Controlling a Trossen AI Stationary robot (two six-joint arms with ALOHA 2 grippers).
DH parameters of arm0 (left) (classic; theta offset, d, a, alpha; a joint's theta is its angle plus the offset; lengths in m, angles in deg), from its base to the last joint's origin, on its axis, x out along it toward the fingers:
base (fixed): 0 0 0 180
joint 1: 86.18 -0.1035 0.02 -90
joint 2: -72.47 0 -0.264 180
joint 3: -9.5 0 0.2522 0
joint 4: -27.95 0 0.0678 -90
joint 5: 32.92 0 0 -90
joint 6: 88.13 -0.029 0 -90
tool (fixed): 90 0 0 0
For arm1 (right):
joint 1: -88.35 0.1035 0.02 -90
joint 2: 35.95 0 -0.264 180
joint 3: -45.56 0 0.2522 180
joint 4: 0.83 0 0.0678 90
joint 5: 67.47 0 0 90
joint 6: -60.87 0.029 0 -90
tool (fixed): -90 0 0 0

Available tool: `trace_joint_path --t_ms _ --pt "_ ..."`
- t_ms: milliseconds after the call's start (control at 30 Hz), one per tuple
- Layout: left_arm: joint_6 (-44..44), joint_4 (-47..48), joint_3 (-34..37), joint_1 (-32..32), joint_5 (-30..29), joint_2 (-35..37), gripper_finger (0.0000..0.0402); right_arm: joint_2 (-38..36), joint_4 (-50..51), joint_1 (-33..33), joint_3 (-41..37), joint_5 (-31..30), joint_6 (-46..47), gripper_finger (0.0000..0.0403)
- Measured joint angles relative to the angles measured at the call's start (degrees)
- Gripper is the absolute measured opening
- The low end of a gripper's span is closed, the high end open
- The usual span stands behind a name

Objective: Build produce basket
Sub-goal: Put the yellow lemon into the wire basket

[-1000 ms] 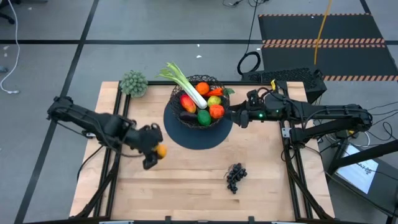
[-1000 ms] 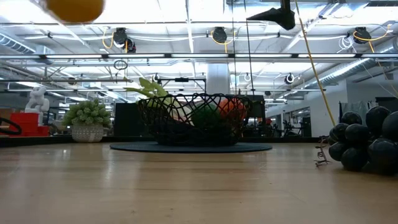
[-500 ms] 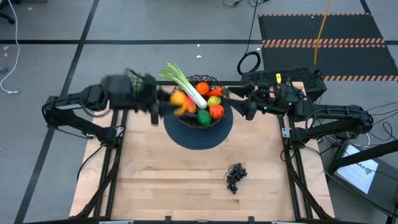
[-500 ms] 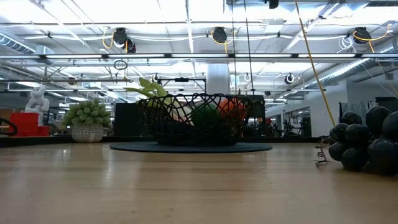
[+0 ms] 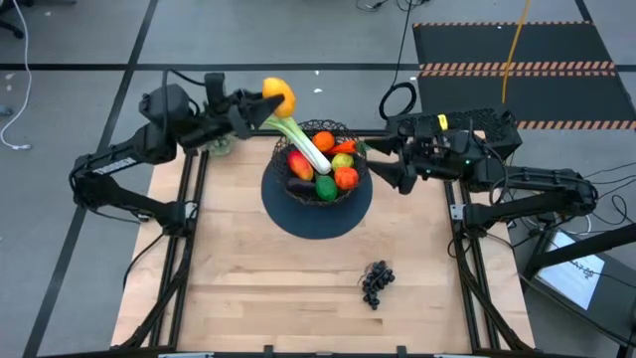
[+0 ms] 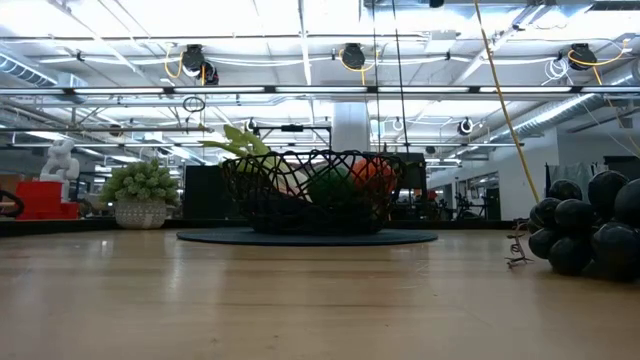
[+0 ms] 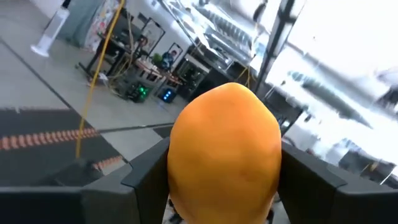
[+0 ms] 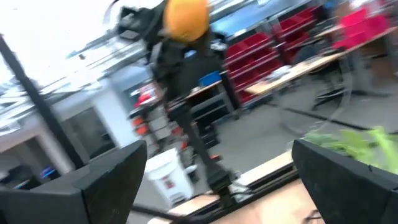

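The black wire basket (image 5: 319, 161) stands on a flat dark round mat (image 5: 316, 214) at the table's far middle. It holds a leek (image 5: 296, 136) and several small fruits. My left gripper (image 5: 278, 99) is raised high by the basket's far left rim and is shut on an orange-yellow fruit (image 7: 224, 149). My right gripper (image 5: 386, 174) is open and empty just right of the basket. Dark grapes (image 5: 376, 282) lie on the table near the front right. The low view shows the basket (image 6: 312, 190) and grapes (image 6: 590, 225), but no gripper. My left gripper pinches the orange-yellow fruit between its two fingers (image 7: 146, 177), which lie on two opposite sides of it (image 7: 179, 168). The fingers point toward the table's right. The fruit is lifted clear, high above the table; the right wrist view also shows it (image 8: 185, 15).
A fuzzy grey-green clump (image 5: 218, 147) stands at the table's far left corner, partly under my left arm; the low view shows it in a small pot (image 6: 142, 190). The wooden table (image 5: 258, 298) stretches in front of the mat.
My left gripper has risen from low over the table's left middle and swung toward the far edge and the basket, carrying the fruit high. My right gripper has shifted a little toward the far edge beside the basket.
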Motion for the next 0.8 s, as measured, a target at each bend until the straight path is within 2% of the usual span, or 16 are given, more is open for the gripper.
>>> trace_joint_path --t_ms 267,567,800 --pt "18.57 0.15 0.04 0.39 1.67 -0.22 0.0246 0.03 0.10 0.00 0.00 11.16 0.00 0.0393" --pt "36.63 1.56 0.03 2.29 5.49 -0.22 0.0246 0.03 0.07 0.02 0.00 12.55 -0.07 0.0393" --pt "42.91 4.01 0.02 3.05 9.69 -0.20 0.0246 0.03 0.11 0.02 0.00 19.45 0.10 0.0393"
